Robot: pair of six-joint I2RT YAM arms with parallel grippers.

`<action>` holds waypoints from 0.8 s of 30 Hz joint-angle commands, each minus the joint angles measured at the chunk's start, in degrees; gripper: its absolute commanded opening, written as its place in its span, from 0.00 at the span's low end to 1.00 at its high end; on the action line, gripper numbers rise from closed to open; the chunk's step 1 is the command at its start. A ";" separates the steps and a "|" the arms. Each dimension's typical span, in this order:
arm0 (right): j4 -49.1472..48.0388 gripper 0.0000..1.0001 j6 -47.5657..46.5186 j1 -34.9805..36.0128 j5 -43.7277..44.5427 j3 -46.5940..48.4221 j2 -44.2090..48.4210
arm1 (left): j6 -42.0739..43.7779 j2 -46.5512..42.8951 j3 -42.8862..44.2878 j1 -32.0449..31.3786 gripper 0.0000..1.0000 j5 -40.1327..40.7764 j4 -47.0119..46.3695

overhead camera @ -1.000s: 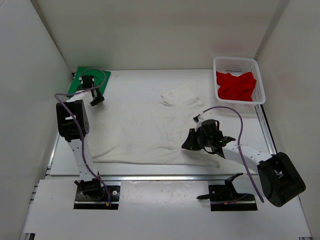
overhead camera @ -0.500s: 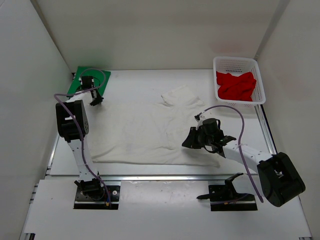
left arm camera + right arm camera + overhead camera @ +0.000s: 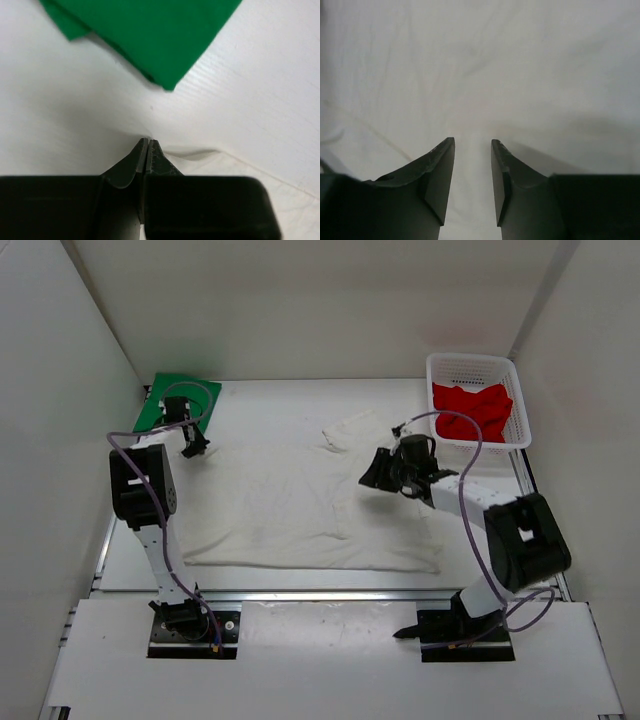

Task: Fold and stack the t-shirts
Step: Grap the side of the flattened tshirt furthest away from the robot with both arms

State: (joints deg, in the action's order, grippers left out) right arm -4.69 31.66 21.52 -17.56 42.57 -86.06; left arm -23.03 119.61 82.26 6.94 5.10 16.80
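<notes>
From above, the white t-shirt (image 3: pixel 290 500) is seen spread on the counter (image 3: pixel 270 400) between left tool (image 3: pixel 193 448) and right tool (image 3: pixel 378 472). Left wrist: its edge is pinched in closed jaws, green t-shirt (image 3: pixel 150 35) just ahead. Right wrist: jaws are held narrowly parted over white cloth.

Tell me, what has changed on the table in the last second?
The right gripper swung from the near right part of the white t-shirt toward its far sleeve; its jaws stand open above the cloth. The left gripper barely moved but closed, apparently pinching that shirt's far left corner. The green t-shirt, the red t-shirt and the basket stayed put.
</notes>
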 commanded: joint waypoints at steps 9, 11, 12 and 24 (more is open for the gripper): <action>13.63 0.33 -9.49 -9.04 11.67 41.15 -28.60 | -4.13 -11.59 -6.41 -2.54 0.00 -4.31 -4.58; 18.46 0.33 -11.44 -9.30 12.63 51.25 -33.45 | -4.04 -12.12 -6.85 -2.45 0.00 -4.75 -5.02; 19.53 0.35 -12.40 -9.30 13.16 53.65 -36.51 | -3.78 -12.12 -7.11 -2.46 0.00 -4.75 -5.37; 45.67 0.43 -17.60 -10.00 15.30 107.25 -69.34 | -3.43 -12.92 -8.17 -2.63 0.00 -5.54 -5.90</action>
State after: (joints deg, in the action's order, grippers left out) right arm 34.09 14.96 12.67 -2.37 147.81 -155.63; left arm -26.98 110.72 74.48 4.58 0.58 11.68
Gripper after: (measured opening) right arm 0.426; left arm 0.095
